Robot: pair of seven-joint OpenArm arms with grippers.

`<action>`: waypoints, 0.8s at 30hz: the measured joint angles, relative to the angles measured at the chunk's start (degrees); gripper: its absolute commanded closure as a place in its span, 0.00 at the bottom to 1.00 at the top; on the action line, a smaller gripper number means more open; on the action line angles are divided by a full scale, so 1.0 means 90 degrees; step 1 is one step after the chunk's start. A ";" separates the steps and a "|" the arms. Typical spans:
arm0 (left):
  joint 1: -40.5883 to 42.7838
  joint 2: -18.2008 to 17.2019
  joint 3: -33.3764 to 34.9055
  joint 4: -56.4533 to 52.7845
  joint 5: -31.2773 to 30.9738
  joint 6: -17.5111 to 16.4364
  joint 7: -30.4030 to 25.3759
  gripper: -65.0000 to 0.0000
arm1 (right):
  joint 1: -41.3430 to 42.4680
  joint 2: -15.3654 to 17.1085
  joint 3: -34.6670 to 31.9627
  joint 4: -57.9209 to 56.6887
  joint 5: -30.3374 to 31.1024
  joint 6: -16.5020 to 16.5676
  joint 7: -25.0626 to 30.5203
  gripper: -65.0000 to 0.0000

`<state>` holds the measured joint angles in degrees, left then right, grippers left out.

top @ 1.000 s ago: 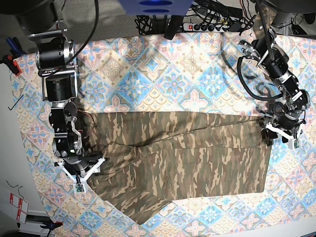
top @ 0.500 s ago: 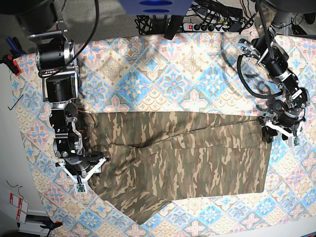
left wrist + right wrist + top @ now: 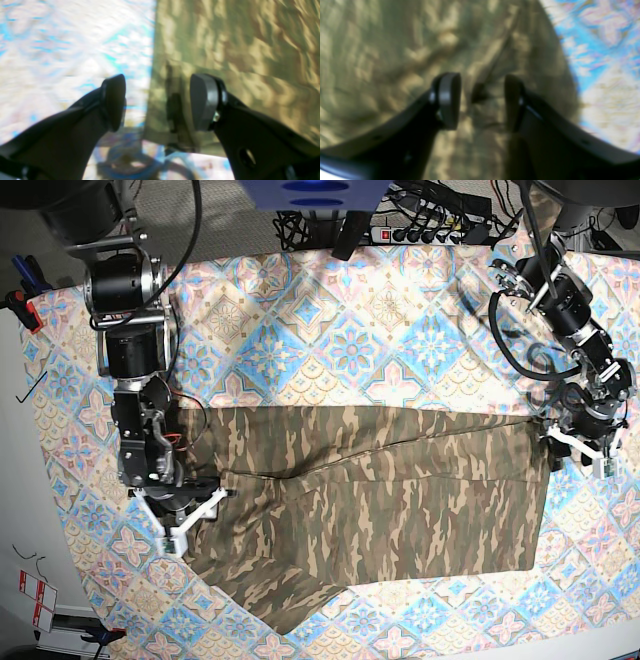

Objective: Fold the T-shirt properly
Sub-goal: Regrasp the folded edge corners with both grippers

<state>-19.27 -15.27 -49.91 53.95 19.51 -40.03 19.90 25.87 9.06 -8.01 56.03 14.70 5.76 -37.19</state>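
1. Camouflage-patterned brown, tan and olive cloth T-shirt lies spread flat on the pastel blue-pink patterned tablecloth.
2. Left gripper gapes wide over its edge, gripping nothing.
3. Right gripper stands parted above the cloth, empty.

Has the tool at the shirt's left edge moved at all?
Yes. The right tool has shifted right and up the view, further onto the camouflage T-shirt, judged against the tablecloth pattern.

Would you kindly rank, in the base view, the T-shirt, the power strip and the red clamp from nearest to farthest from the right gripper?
From the right gripper:
1. T-shirt: directly under it, at the shirt's left edge.
2. Red clamp: up at the table's left edge.
3. Power strip: far side, top centre-right.
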 measured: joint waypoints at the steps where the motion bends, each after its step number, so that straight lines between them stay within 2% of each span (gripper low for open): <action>1: 0.0010 -0.0034 0.0041 0.0007 0.0007 0.0075 0.0005 0.39 | -0.0017 0.0019 0.0204 0.0005 0.0187 -0.0002 0.0010 0.49; 2: 0.0032 -0.0090 0.0136 0.0007 0.0029 0.0083 0.0012 0.39 | -0.0039 0.0051 0.0440 0.0022 0.0389 -0.0005 -0.0061 0.46; 4: 0.0044 -0.0141 0.0316 0.0007 0.0053 -0.0007 0.0044 0.39 | -0.0112 0.0209 0.0814 0.0024 0.0600 0.0216 -0.0355 0.43; 6: 0.0061 -0.0138 0.0372 0.0007 0.0051 -0.0007 0.0000 0.39 | -0.0180 0.0355 0.1054 0.0022 0.0801 0.0495 -0.0702 0.42; 11: 0.0211 -0.0141 0.0498 0.0005 0.0296 0.0010 0.0051 0.39 | -0.0141 0.0471 0.1576 0.0024 0.0947 0.0760 -0.1078 0.42; 15: 0.0185 -0.0155 0.0529 0.0007 0.0282 0.0015 0.0019 0.39 | -0.0350 0.0678 0.1770 0.0066 0.0923 0.0712 -0.1052 0.42; 19: 0.0206 -0.0121 0.0546 0.0007 0.0294 -0.0027 0.0015 0.39 | -0.0930 0.0597 0.2290 0.0301 0.0920 0.0738 -0.1299 0.42; 23: 0.0236 -0.0155 0.0532 0.0007 0.0294 -0.0027 0.0027 0.39 | -0.1384 0.0678 0.2885 0.0911 0.0940 0.1149 -0.1248 0.42; 24: 0.0231 -0.0158 0.0532 0.0007 0.0296 -0.0019 0.0027 0.39 | -0.1474 0.0719 0.2997 0.0998 0.0933 0.1149 -0.1260 0.42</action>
<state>-17.19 -16.69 -45.12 54.02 22.17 -40.21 20.14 12.60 15.53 18.96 65.01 23.09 16.10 -48.53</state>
